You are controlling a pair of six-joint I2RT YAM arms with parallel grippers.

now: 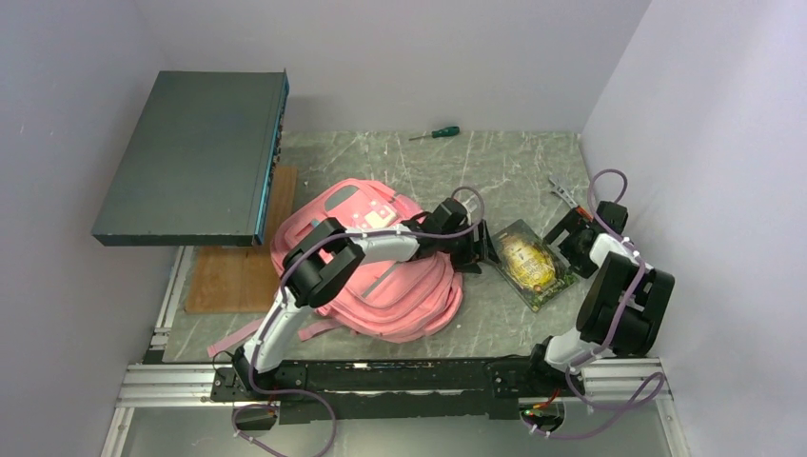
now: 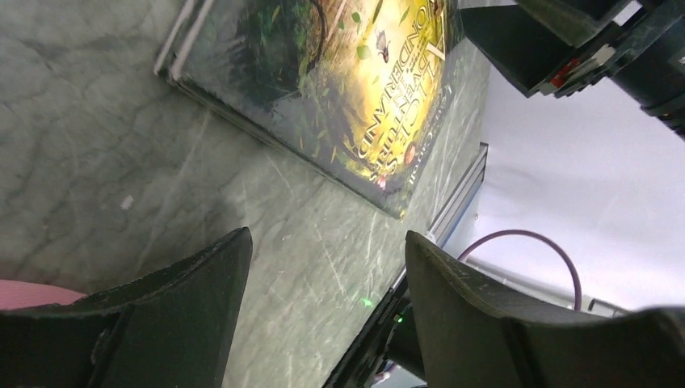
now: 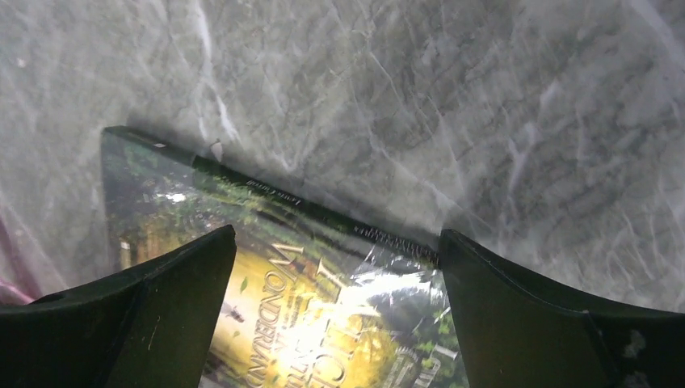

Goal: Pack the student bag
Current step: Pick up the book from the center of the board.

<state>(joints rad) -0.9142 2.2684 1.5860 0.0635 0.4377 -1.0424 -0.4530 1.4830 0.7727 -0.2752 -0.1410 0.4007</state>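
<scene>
The soft pink fabric student bag (image 1: 404, 300) lies slumped on the grey marbled tabletop (image 1: 495, 171), left of centre. Just right of it the left gripper (image 1: 481, 249) hangs with jaws apart and empty, beside a flat, glossy green-and-yellow book (image 1: 531, 262). The right gripper (image 1: 569, 233) hovers over the book's spine, jaws spread wide and empty.

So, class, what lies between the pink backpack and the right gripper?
A book, flat on the table, and the left gripper beside the backpack; the top view shows both.

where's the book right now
In the top view, the book lies flat on the table right of centre, between the pink backpack and the right gripper.
</scene>
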